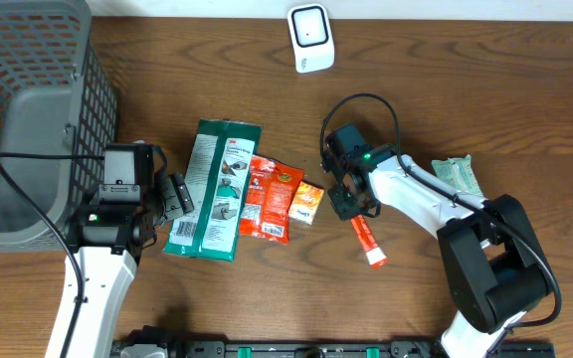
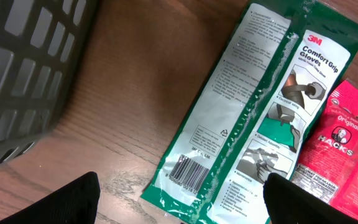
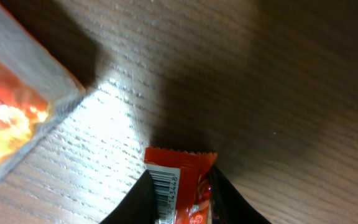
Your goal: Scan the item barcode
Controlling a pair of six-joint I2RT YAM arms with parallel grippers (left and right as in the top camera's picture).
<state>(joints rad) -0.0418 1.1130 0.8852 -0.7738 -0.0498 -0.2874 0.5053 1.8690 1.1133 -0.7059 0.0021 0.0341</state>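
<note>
Ok, wood table [image 1: 505, 89] across the whole shot, big grey mesh basket [image 1: 97, 99] on the far-left edge. Next biggest is the green 3M glove pack [image 1: 212, 189], flat at mid-left, back panel w/ its barcode up. The left gripper [image 1: 175, 196] hovers just beside the pack's left edge, jaws spread wide, nothing btwn them. Red Hacks bag [image 1: 257, 196] touches the glove pack's right edge, then a small orange-white sachet [image 1: 307, 202]. A pale-green packet [image 1: 458, 177] sits far right, beside the right arm. White scanner [image 1: 311, 38] stands at the top edge, well apart from the rest. And the item: red stick pack [image 1: 368, 244], flat on the table right of centre, angled toward the near edge. Right gripper [image 1: 352, 206] is down on its upper end. Wrist cam shows both fingers [image 3: 132, 202] at the wrapper's sides, barcode strip facing up btwn them, so it's closing on the pack, which rests on the wood.
</note>
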